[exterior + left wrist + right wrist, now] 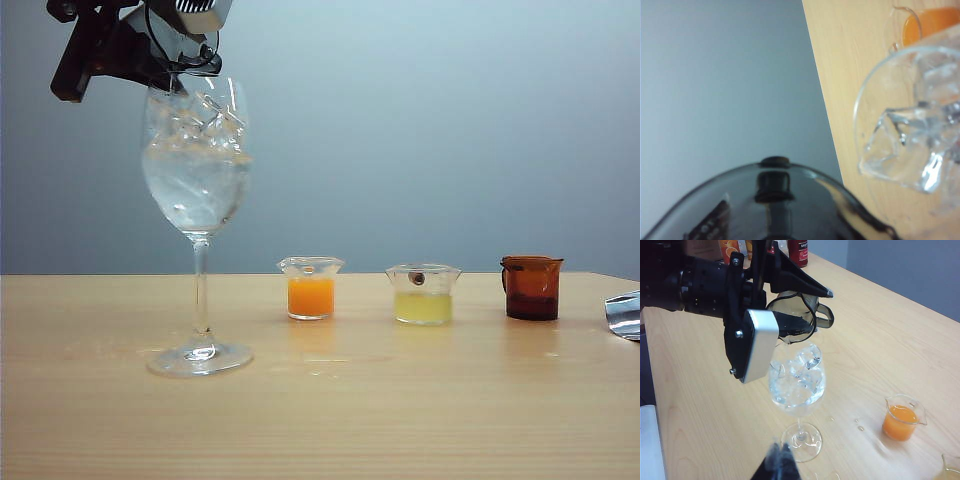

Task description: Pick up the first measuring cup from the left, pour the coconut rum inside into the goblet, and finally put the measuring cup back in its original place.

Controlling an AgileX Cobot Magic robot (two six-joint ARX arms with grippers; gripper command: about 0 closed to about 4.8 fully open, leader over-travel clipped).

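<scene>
The first measuring cup [792, 317], smoky grey with a side handle, is tipped steeply over the goblet [797, 380], its lip just above the rim. My left gripper [805, 310] is shut on it, high at the exterior view's top left [185, 55]. The goblet [197, 200] stands upright on the table, ice cubes and clear liquid in its bowl. In the left wrist view the cup's dark rim [770, 210] fills the foreground beside the goblet's ice [915, 130]. My right gripper [780, 462] hovers shut and empty high above the table.
To the right of the goblet stand an orange-filled cup [311, 290], a pale yellow cup [423, 297] and an amber-brown handled cup [531, 288]. A silvery part [625, 315] pokes in at the right edge. Bottles [800, 250] stand at the table's far end. Droplets [860, 427] lie on the wood.
</scene>
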